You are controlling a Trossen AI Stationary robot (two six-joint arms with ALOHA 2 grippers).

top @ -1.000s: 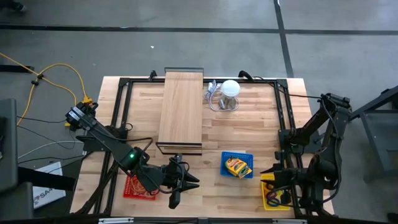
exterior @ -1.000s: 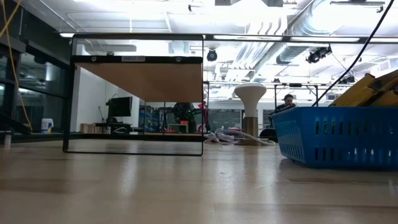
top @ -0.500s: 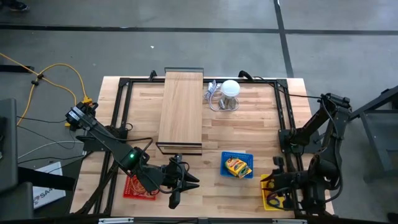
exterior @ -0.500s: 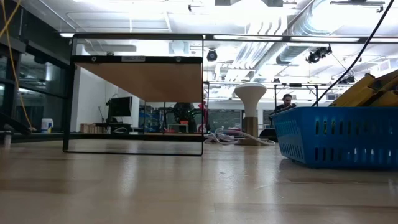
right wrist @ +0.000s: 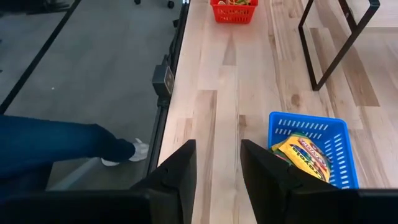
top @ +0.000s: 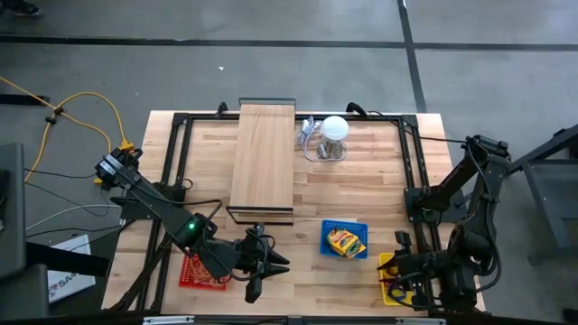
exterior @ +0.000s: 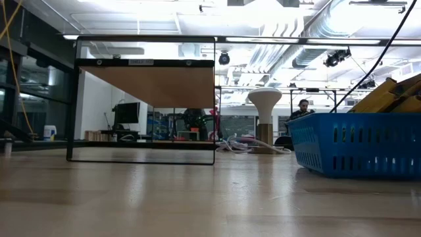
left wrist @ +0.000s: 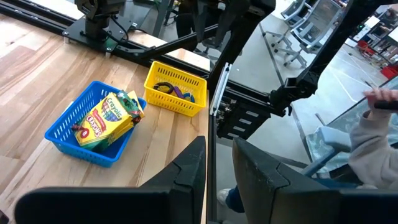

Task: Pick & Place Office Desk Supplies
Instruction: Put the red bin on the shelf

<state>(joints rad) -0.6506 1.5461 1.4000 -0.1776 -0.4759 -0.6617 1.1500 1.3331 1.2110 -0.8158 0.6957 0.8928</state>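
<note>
Both claws stand with their fingers parted by a narrow gap and nothing between them. From above, the left gripper (top: pixel 268 264) hangs high over the near edge of the wooden table (top: pixel 361 194), just beside the red basket (top: pixel 202 270) at the near left. In the left wrist view its two dark fingers (left wrist: pixel 186 177) point across the table toward the other baskets, and a person's pale sleeve (left wrist: pixel 373 146) shows at the far edge of that picture, off the table.

The right gripper (top: pixel 399 265) is at the near right corner, directly above the yellow basket (top: pixel 395 284). The right wrist view looks along the near edge of the table past its own fingers (right wrist: pixel 177 169), with the blue basket (right wrist: pixel 311 149) close by, the red one far off, and a person's jeans-clad leg and white shoe (right wrist: pixel 127 151) on the floor beside the table.

The supplies sit sorted in baskets: yellow crayon boxes (left wrist: pixel 111 116) lie in the blue basket in the middle of the near side; dark and coloured loops (left wrist: pixel 173 91), too small to tell apart, lie in the yellow basket; small yellowish items fill the red one.

Farther back a pale wooden board (top: pixel 263 161) rests on a black frame, and a white round lamp-like object (top: pixel 334 129) stands near the far edge with a cable beside it.
</note>
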